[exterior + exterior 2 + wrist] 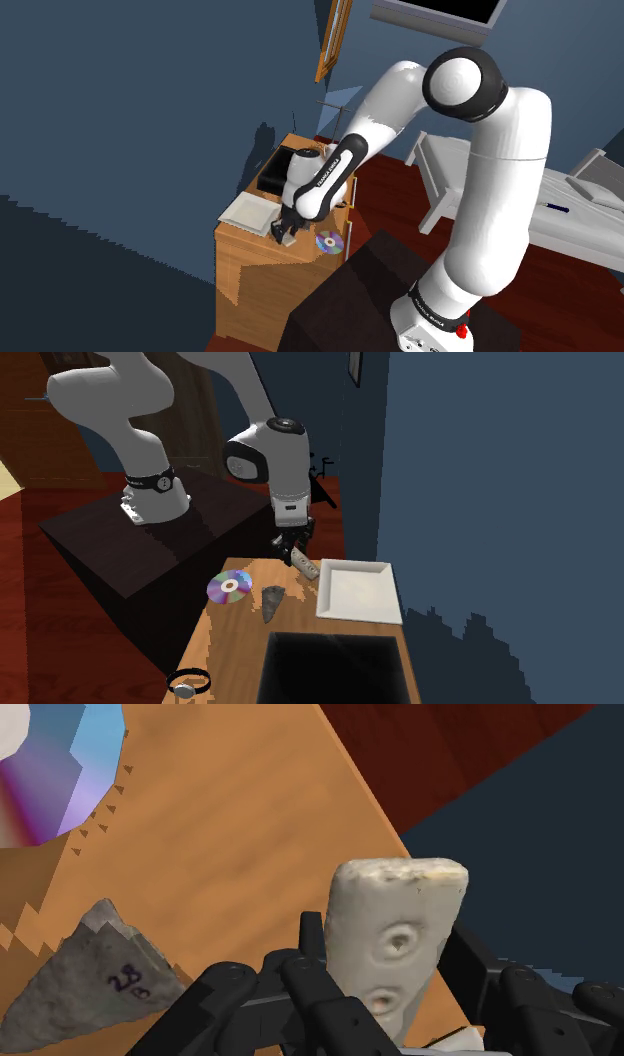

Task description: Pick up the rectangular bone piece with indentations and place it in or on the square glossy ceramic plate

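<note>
Bone piece (398, 919): pale, two dimples, pinched betw. black fingers of gripper (395, 994), at or just above wooden table (230, 834); cannot tell which. Step, prob.: grasp made, carry not yet done. Next: lift clear, shift toward 4 o'clock in 2nd ext. view, lower onto white square plate (358, 592). Plate bare. Dark box (335, 667) at 6 o'clock: contents not discernible.

You've got a white arm (500, 200) w/ rounded tube-like links and dark joint caps (465, 85). Just behind the claw (294, 544), a bulky white wrist housing (285, 464). White lettering (328, 172) runs along the forearm. Farthest from the claw, at the base: a black band (432, 306) w/ white text and a small red button (462, 331). Claw's all black, w/ round pivots (232, 972).
</note>
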